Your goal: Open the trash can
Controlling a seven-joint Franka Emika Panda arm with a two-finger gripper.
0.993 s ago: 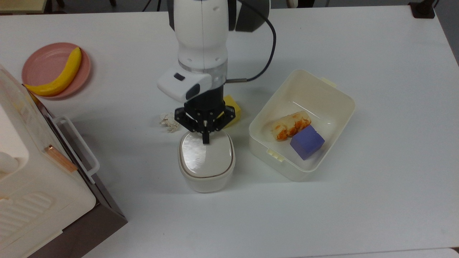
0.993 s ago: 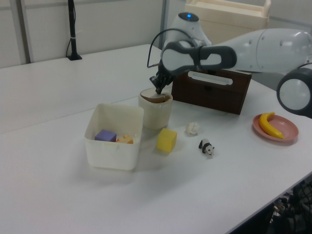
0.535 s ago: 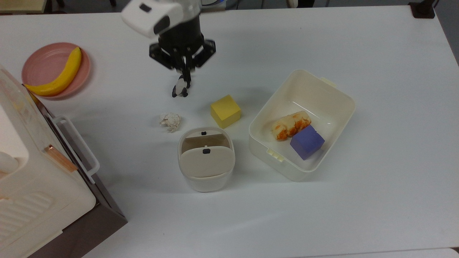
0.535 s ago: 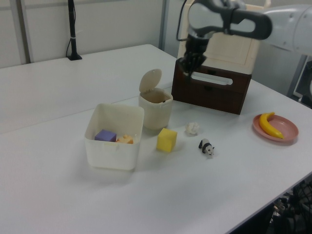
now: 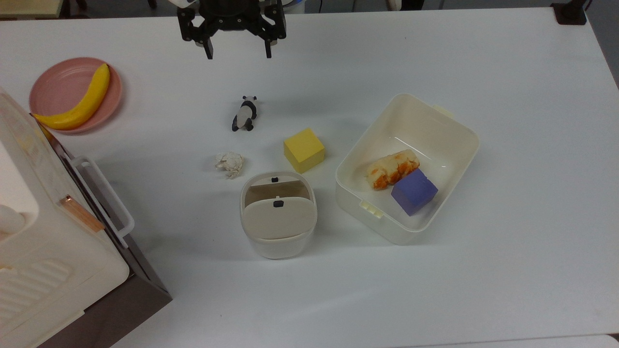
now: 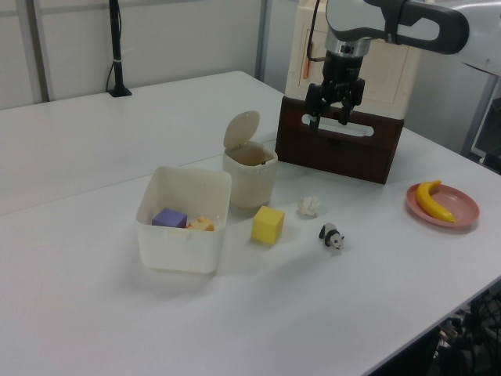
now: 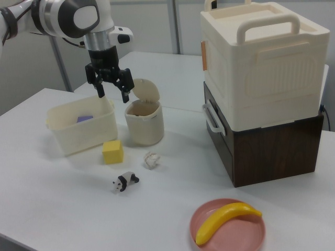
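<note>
I am seeing the gripper point(image 5: 237, 50) hanging in the air with its two fingers spread wide and nothing between them, up at the top edge of the top view, well apart from everything on the table point(image 5: 508, 270); in the left view the gripper point(image 6: 332, 119) is showing in front of the dark brown base of the big white boxy appliance point(image 6: 352, 86), and in the right view the gripper point(image 7: 111, 92) is hovering above the open tub point(image 7: 81, 130). Nearest below it in the top view a small panda figure point(image 5: 244, 113) is standing on the table, then a yellow cube point(image 5: 303, 150) and a crumpled bit of paper point(image 5: 229, 164). Just past those the trash can point(image 5: 278, 215) is sitting with its lid point(image 6: 241, 129) tipped up on its hinge, the opening facing the gripper's side in the top view. To the top view's right of the trash can, the tub is holding a purple cube point(image 5: 414, 191) and an orange-and-white food piece point(image 5: 391, 169). Far to the top view's left a banana point(image 5: 77, 101) is lying on a pink plate point(image 5: 51, 87).
</note>
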